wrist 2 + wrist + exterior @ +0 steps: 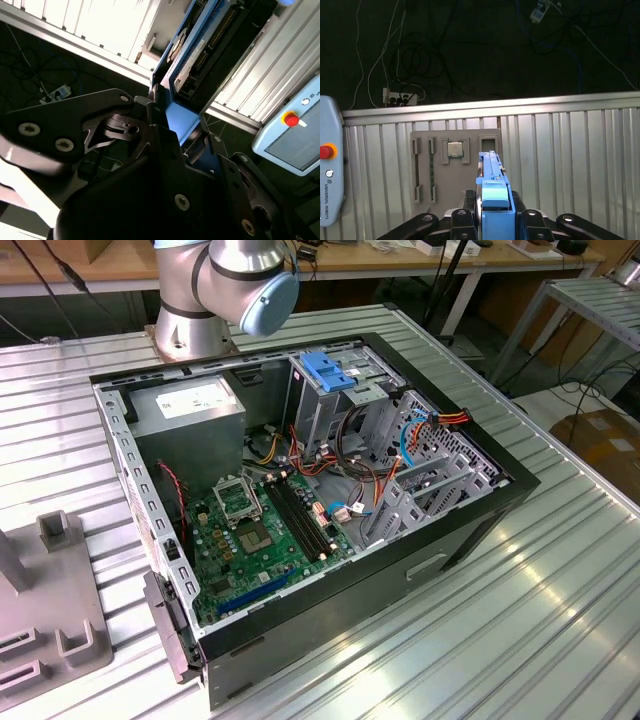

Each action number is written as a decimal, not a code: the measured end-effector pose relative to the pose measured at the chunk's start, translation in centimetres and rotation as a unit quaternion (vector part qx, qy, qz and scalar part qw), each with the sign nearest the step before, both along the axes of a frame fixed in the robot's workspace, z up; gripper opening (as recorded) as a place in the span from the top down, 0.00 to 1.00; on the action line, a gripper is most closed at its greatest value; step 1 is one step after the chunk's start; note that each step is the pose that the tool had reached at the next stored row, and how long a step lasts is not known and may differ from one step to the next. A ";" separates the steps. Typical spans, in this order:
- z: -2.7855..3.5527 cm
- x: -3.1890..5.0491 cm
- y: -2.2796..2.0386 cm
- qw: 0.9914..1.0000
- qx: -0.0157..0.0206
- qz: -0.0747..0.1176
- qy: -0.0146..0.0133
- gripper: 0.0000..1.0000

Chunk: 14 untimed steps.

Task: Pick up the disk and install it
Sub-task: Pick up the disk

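Since the gripper [494, 216] is closed on the disk [492, 182], with its jaws tight against both flat sides and the light-blue rail frame standing edge-on between them, I judge that the picking-up part is done and the installing part is not yet begun. In the first wrist view the disk is held above the ribbed metal table [570, 165], and the grey holder plate [422, 165] with a small chip [454, 149] lies beyond it.

From the exterior view's left to its right come the grey holder plate [50, 630], then the open computer case [125, 455] with the power-supply box [190, 415], the motherboard [260, 530], the upright cage with a blue top [328, 370] and a metal bay [425, 490] that looks empty.

To install the disk, I think it must be carried over the case and its rails lined up straight with a bay before any pushing.
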<state>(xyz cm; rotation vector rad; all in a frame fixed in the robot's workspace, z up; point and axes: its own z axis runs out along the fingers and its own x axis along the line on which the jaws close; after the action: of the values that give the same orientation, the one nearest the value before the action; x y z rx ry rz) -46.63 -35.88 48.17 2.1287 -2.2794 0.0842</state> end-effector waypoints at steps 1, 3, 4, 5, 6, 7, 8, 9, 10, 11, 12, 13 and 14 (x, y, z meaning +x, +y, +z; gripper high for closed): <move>0.23 0.00 0.00 1.000 0.000 0.000 0.000 0.63; 0.66 0.00 0.00 1.000 0.000 0.000 0.000 0.63; 0.86 0.00 0.00 1.000 0.000 0.000 0.000 0.63; 0.97 0.00 0.00 1.000 0.000 0.000 0.000 0.63; 1.09 0.00 0.00 1.000 0.000 0.000 0.000 0.63; 1.22 0.00 0.00 1.000 0.000 0.000 0.000 0.63; 1.39 0.00 0.00 1.000 0.000 0.000 0.000 0.63; 1.62 0.00 0.00 1.000 0.000 0.000 0.000 0.63; 1.78 0.00 0.00 1.000 0.000 0.000 0.000 0.63; 1.94 0.00 0.00 1.000 0.000 0.000 0.000 0.63; 2.11 0.00 0.00 1.000 0.000 0.000 0.000 0.63; 2.26 0.00 0.00 1.000 0.000 0.000 0.000 0.63; 2.57 0.00 0.00 1.000 0.000 0.000 0.000 0.63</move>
<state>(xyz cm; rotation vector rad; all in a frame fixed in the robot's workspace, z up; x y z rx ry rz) -46.63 -35.88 50.74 2.1287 -2.2794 0.0841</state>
